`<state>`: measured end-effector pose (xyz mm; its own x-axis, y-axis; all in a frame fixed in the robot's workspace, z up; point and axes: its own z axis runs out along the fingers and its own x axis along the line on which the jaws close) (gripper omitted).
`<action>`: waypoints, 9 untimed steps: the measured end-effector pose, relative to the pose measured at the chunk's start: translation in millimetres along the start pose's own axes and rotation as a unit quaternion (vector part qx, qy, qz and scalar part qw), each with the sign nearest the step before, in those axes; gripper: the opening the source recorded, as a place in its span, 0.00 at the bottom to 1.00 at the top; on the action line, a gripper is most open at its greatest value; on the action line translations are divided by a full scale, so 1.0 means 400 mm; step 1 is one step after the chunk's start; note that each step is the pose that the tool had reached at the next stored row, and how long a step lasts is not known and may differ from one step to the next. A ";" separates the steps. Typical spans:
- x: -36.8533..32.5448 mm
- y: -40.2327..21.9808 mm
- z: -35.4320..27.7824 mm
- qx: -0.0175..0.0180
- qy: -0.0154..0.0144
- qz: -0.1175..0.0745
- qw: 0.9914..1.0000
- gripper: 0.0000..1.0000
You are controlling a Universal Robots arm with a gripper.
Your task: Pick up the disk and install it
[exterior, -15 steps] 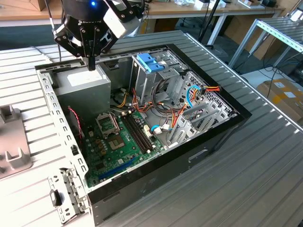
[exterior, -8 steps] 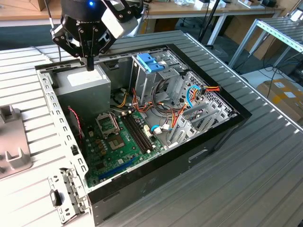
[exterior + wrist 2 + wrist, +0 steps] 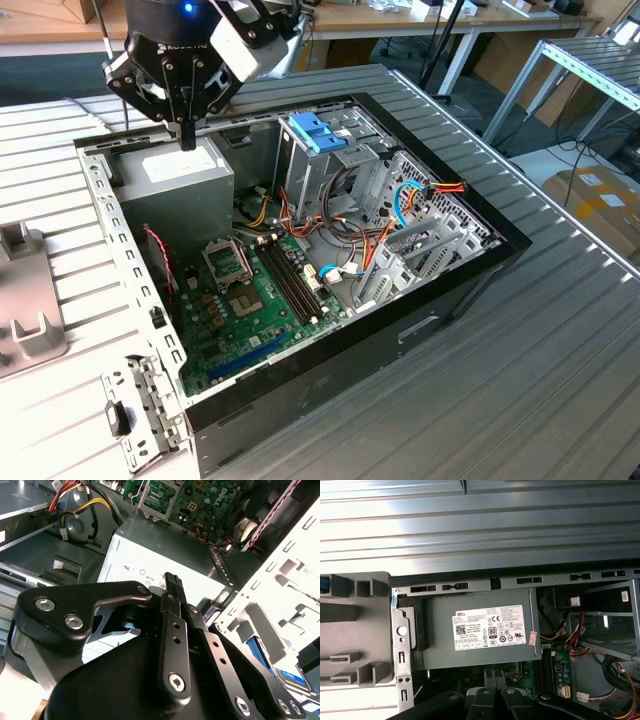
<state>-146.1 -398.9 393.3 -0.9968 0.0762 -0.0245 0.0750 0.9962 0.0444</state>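
Pincer (image 3: pixel 187 138) is sitting narrow, pads together, carrying nothing, hanging just over the power supply (image 3: pixel 180 175) in the open case (image 3: pixel 300 385). Disk (image 3: pixel 292 676) is lying outside the chassis wall, by the grey fixture (image 3: pixel 350 612) (blue rail is peeking past the metalwork). Judgement: this pick is calling for widening the pincer first, then gripping flat across the rails. Arm is pointing straight down over the case's rear corner.

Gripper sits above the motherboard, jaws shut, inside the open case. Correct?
Not quite. The exterior view shows the gripper above the grey power supply, not the motherboard, which lies further along the case floor. The rest stands: jaws shut, over the open case.
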 end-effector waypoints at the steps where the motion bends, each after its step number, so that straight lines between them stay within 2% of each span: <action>1: 0.001 0.000 0.000 0.000 0.000 0.000 1.000 0.11; 9: 0.007 -0.001 0.000 0.000 0.000 0.000 1.000 0.11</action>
<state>-149.0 -398.9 393.3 -0.9968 0.0762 -0.0245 0.0751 0.9962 0.0444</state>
